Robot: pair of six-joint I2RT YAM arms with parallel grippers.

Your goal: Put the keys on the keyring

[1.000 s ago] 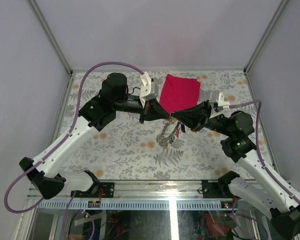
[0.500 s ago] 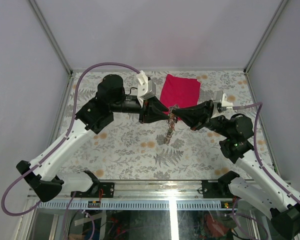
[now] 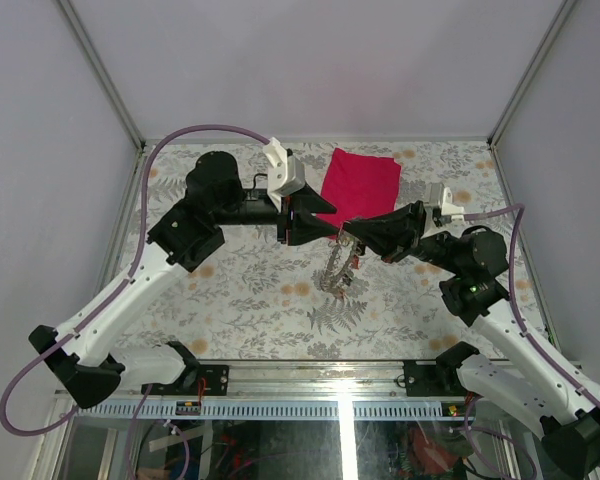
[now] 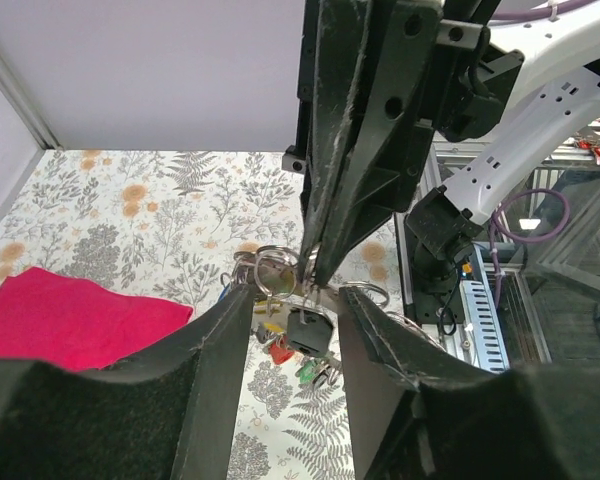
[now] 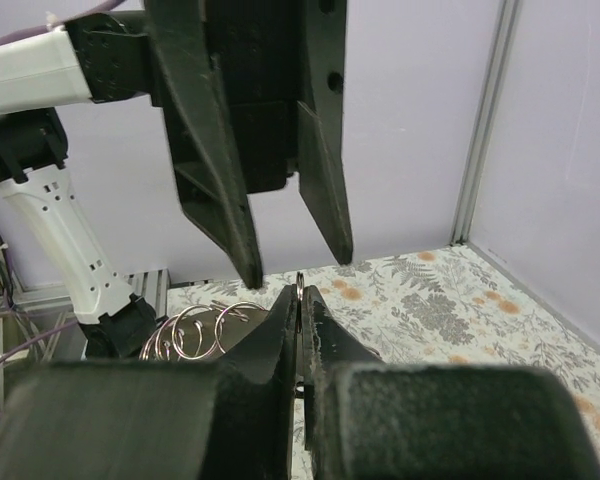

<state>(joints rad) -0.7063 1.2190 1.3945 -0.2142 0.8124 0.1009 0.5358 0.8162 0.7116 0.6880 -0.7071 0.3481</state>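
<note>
Looking at the top view, the left gripper (image 3: 318, 228) sits left of centre with its fingers spread apart, holding nothing, pointed straight at the right one. In the middle of the frame the keyring (image 3: 342, 240) is held up off the flowery table (image 3: 240, 290). The keys (image 3: 334, 275) dangle below it in a bunch, and the left wrist view shows black, red and green heads. Just right of that, the right gripper (image 3: 356, 234) is pinched tight on the ring's edge, I'd guess to keep it steady so the open left fingers can close in and work it. The red cloth (image 3: 360, 185) lies flat behind, upper centre, out of the way
</note>
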